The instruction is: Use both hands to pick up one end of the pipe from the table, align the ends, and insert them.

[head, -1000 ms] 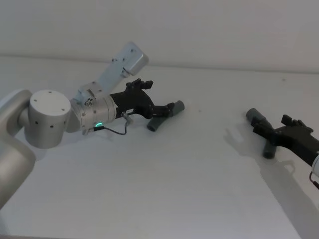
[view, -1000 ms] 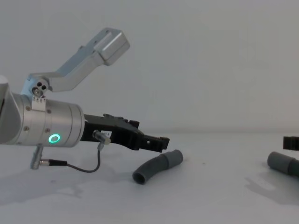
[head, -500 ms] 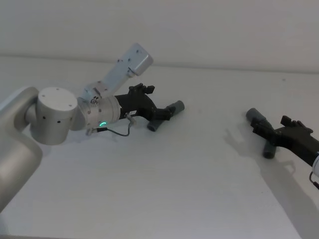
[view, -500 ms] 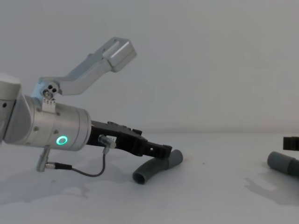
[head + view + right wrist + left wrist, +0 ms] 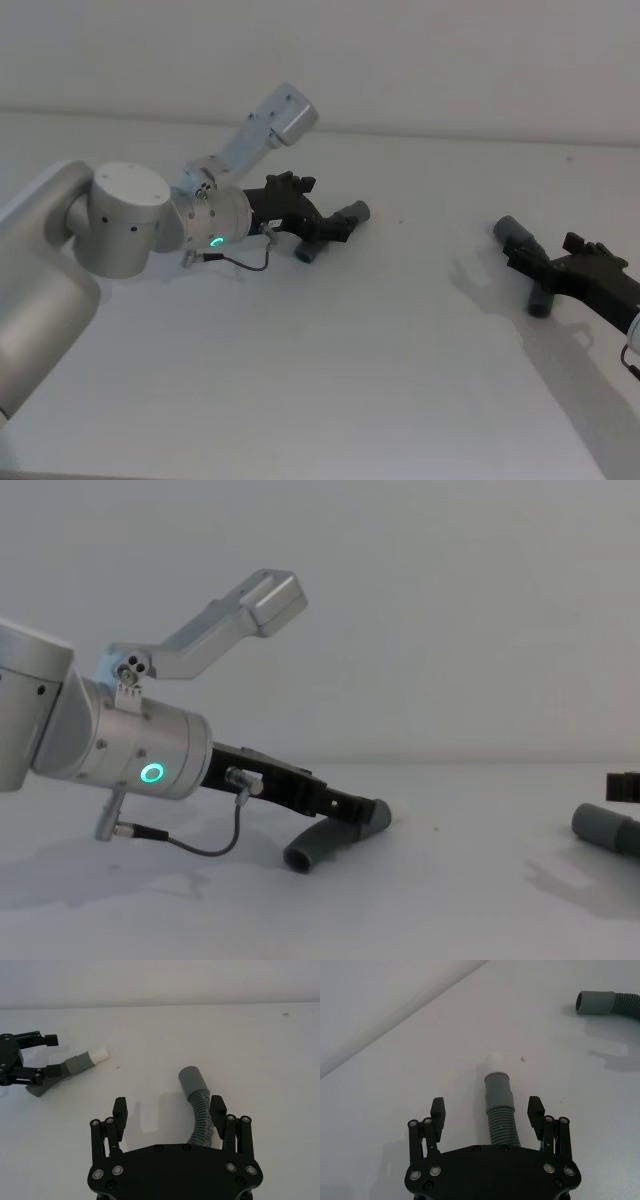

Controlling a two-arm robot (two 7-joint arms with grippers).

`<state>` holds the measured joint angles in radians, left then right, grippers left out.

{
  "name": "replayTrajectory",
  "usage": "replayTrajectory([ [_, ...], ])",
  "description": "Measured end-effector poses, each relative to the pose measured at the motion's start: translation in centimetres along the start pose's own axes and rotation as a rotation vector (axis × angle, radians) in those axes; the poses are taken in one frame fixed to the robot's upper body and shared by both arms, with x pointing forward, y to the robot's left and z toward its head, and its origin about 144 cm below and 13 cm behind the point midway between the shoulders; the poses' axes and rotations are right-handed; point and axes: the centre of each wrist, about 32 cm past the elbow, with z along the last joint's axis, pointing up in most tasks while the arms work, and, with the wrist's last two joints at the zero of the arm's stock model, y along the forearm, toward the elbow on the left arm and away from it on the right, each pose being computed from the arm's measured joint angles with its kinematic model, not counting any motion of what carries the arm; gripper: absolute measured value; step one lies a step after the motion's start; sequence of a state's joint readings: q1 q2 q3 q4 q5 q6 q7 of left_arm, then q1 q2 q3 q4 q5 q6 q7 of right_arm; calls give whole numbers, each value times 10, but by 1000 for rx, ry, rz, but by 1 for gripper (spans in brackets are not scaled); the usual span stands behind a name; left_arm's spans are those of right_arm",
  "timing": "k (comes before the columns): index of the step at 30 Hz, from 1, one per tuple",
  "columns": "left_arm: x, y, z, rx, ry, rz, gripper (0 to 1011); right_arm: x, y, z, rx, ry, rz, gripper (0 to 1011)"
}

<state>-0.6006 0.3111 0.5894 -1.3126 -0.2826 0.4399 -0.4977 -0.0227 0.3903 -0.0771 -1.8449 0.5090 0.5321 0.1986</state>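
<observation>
The curved ribbed pipe piece lies on the white table at the left. Its smooth collar and white spigot end point away from my left gripper. That gripper is open and low over the table, one finger on each side of the ribbed part, not closed on it. At the right lies the second pipe piece, its round grey mouth facing away. My right gripper is open over it, and the hose runs close beside one finger.
The two pipe pieces lie far apart, with bare white table between them. A white wall rises behind the table's far edge. My left arm's silver wrist, with its green ring light and a looping cable, hangs low over the left side.
My left gripper has moved forward and down, so its open fingers are now lower over the curved piece. The right gripper and both pipe pieces have stayed put.
</observation>
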Motion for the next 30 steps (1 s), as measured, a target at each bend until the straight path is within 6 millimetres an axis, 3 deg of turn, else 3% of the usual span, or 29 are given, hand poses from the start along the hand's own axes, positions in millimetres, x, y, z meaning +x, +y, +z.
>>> replayTrajectory([
  [30,1,-18,14,66,37,-54,1000,0,0,0,-1,2,0,1000],
])
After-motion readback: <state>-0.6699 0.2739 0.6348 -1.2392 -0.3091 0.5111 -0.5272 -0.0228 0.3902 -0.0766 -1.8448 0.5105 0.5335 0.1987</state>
